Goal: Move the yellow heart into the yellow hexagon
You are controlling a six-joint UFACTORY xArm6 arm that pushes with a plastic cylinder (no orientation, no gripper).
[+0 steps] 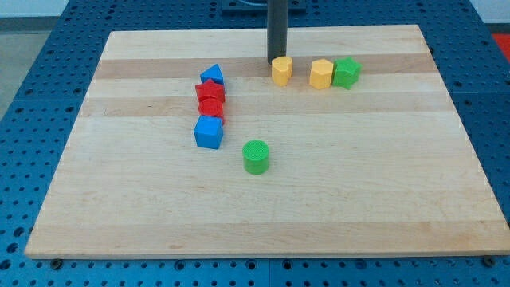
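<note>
The yellow heart [281,70] lies near the view's top middle of the wooden board [358,191]. The yellow hexagon [321,74] lies a short gap to its right, touching a green star-like block [347,72] on its right side. My tip [275,61] comes down from the view's top and rests right against the heart's upper-left edge.
At the view's left of the heart stands a column of blocks: a blue triangle [212,75], a red star [210,92], a red block [211,108] and a blue cube [209,132]. A green cylinder [256,156] stands alone below the middle.
</note>
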